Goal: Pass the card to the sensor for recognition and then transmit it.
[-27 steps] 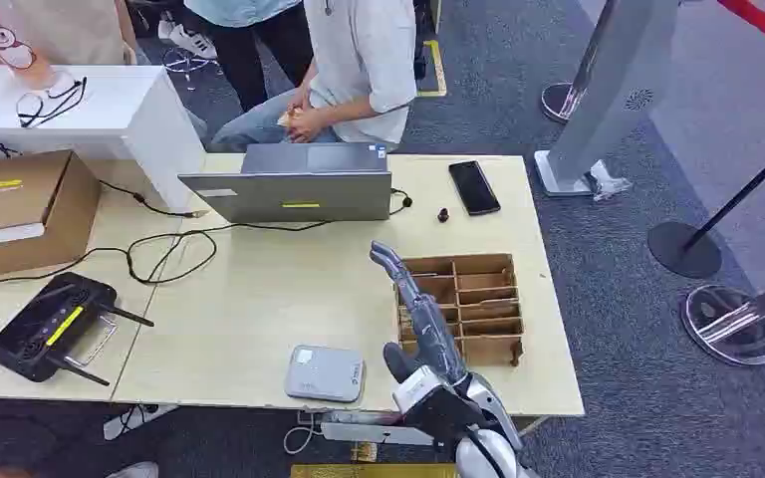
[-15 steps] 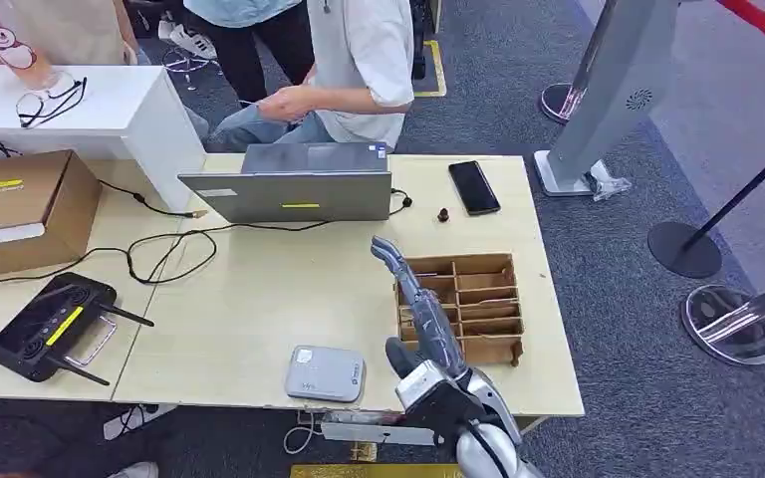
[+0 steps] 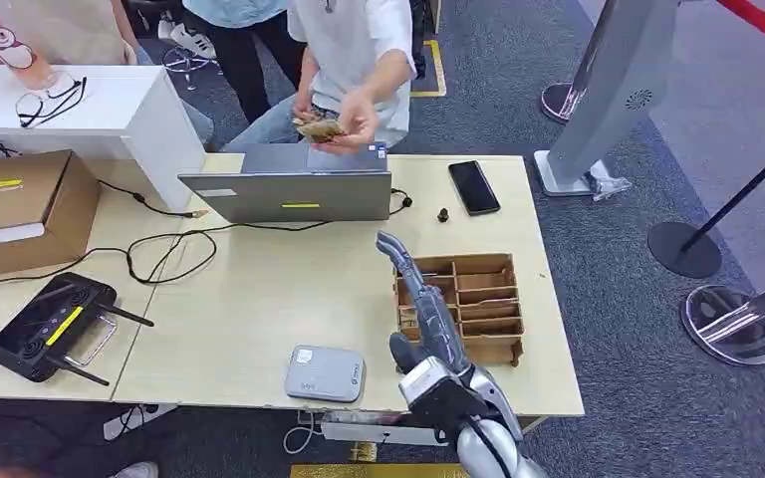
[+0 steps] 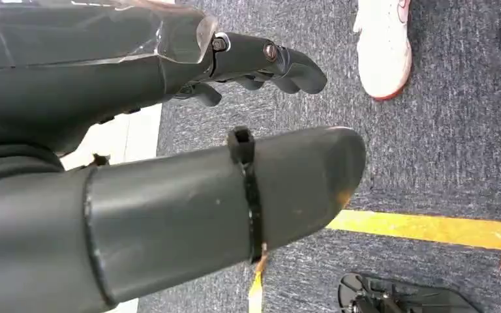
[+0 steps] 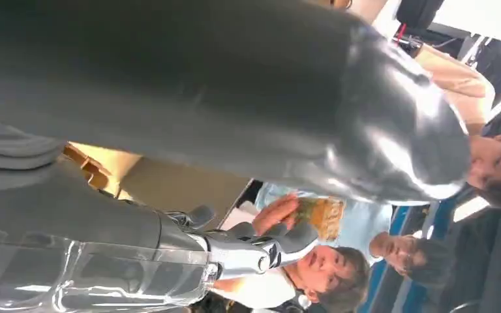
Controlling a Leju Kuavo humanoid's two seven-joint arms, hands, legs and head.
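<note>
A person across the table holds a small fan of cards (image 3: 321,128) above the laptop (image 3: 294,191); the cards (image 5: 319,215) also appear in the right wrist view, beyond my fingertips. My right hand (image 3: 423,309) stretches over the table beside the wooden divider box (image 3: 486,297), fingers straight and holding nothing. The flat grey card sensor (image 3: 325,373) lies near the table's front edge, just left of my right wrist. My left hand (image 4: 254,98) hangs over the carpet, fingers apart and holding nothing.
A black phone (image 3: 474,187) lies at the table's far right. A black remote controller and a cardboard box (image 3: 20,204) sit at the left, with cables running between them. Stanchion bases (image 3: 732,324) stand on the carpet to the right.
The person has lifted a hand with the cards up over the laptop. My right hand has edged slightly farther and to the right, still holding nothing.
</note>
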